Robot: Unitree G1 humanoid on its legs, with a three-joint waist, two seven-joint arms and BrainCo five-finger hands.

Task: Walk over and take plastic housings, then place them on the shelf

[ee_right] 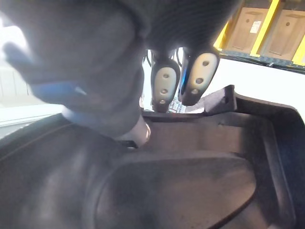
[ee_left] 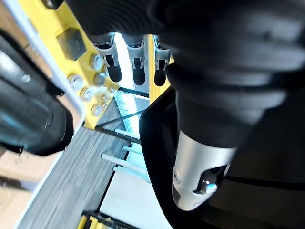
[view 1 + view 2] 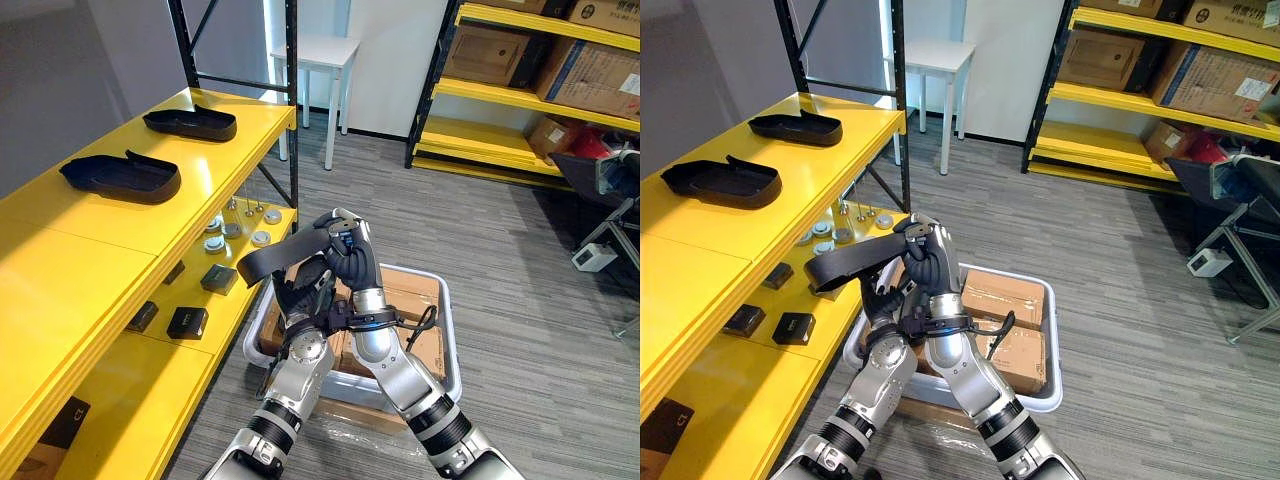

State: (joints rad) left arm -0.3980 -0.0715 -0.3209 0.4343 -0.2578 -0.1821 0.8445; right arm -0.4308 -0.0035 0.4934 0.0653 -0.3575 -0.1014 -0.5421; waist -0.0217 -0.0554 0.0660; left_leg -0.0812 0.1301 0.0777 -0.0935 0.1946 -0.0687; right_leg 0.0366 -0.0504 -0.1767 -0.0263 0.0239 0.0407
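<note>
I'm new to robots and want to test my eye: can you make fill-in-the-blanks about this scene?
The right hand holds a ___ plastic housing.
The shelf beside them is painted ___.
On its top level lie ___ other housings.
The bin below the hands holds ___ boxes.
Missing: black, yellow, two, cardboard.

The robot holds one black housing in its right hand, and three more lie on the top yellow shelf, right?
Not quite: the top yellow shelf bears two, a near housing and a far housing, per the left eye view. The right robot hand does hold a third housing.
</note>
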